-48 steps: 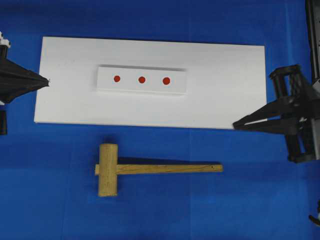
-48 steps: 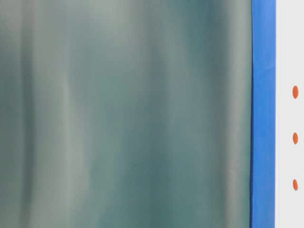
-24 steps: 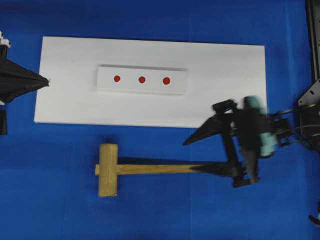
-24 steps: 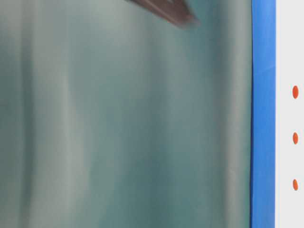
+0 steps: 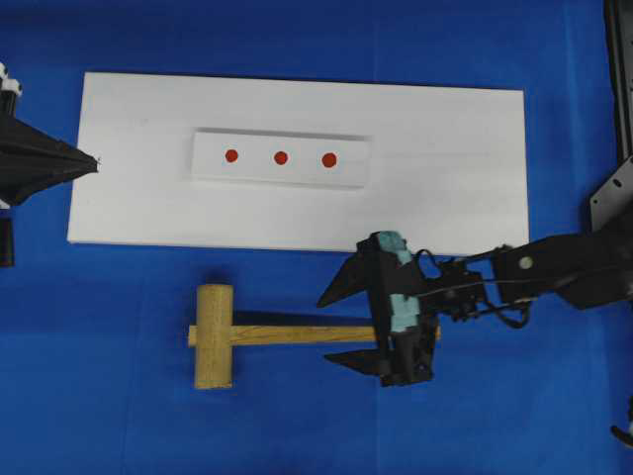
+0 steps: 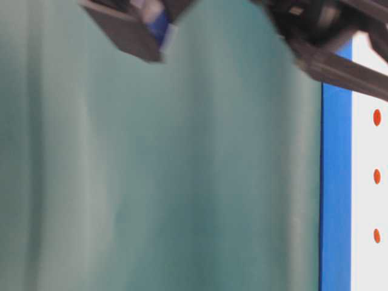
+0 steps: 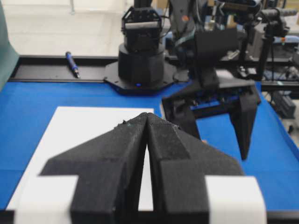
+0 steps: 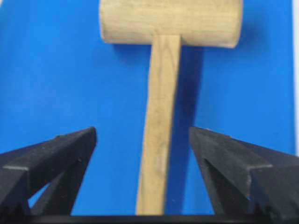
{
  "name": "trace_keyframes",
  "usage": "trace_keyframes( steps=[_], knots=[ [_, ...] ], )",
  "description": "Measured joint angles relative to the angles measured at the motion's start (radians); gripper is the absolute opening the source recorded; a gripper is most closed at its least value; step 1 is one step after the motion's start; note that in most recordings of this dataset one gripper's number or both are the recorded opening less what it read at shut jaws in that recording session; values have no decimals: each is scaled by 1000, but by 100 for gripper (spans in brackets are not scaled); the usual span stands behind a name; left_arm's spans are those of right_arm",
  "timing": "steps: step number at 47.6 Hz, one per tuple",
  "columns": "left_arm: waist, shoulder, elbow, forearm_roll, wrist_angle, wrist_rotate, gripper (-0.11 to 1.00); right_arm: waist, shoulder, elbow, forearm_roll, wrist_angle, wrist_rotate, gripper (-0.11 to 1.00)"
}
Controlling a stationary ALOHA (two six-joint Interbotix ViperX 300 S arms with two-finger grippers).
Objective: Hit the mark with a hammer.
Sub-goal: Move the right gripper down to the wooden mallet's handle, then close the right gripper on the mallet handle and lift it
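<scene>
Covering everything in the overhead view, the blue surface (image 5: 99, 416) carries a big white board (image 5: 445, 148) in its upper half. On the middle of this board lies a white strip (image 5: 280, 158) with three red dots in one row; the mark (image 5: 329, 159) is the dot at the right end of the row, a little bigger than the other two. The hammer (image 5: 282, 333) lies flat on the blue surface, below the board and apart from it, with its thick round head at the left and its long handle pointing to the right. The right claw (image 5: 339, 326) reaches in from the right side and is spread wide, one finger on each side of the handle near its far end; in the right wrist view the handle (image 8: 159, 130) runs between the two dark fingers (image 8: 60, 149) with blue gaps on both sides, so nothing is pinched. The left claw (image 5: 96, 159) stays at the left edge of the board, with its tip just over the edge, well apart from the hammer. In the left wrist view its two fingers (image 7: 126, 154) are pressed together with nothing between them.
</scene>
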Motion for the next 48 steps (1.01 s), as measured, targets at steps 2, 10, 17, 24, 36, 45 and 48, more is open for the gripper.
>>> trace_keyframes(
  steps=[2,10,17,24,36,45,48],
  knots=[
    [0,0,2,0,0,0,0,6,28,-9,17,-21,0,91],
    [0,0,6,-2,0,0,0,21,138,-54,77,-71,0,91],
    [0,0,11,-2,0,0,0,23,209,-89,104,-80,0,91],
    [0,0,14,-2,0,0,0,25,233,-106,109,-81,-2,91],
    [0,0,14,-2,0,0,0,26,236,-107,109,-83,-15,58],
    [0,0,14,0,0,0,0,25,236,-101,106,-83,-14,10],
    [0,0,14,-2,0,0,0,25,236,-101,104,-83,-14,10]
  ],
)
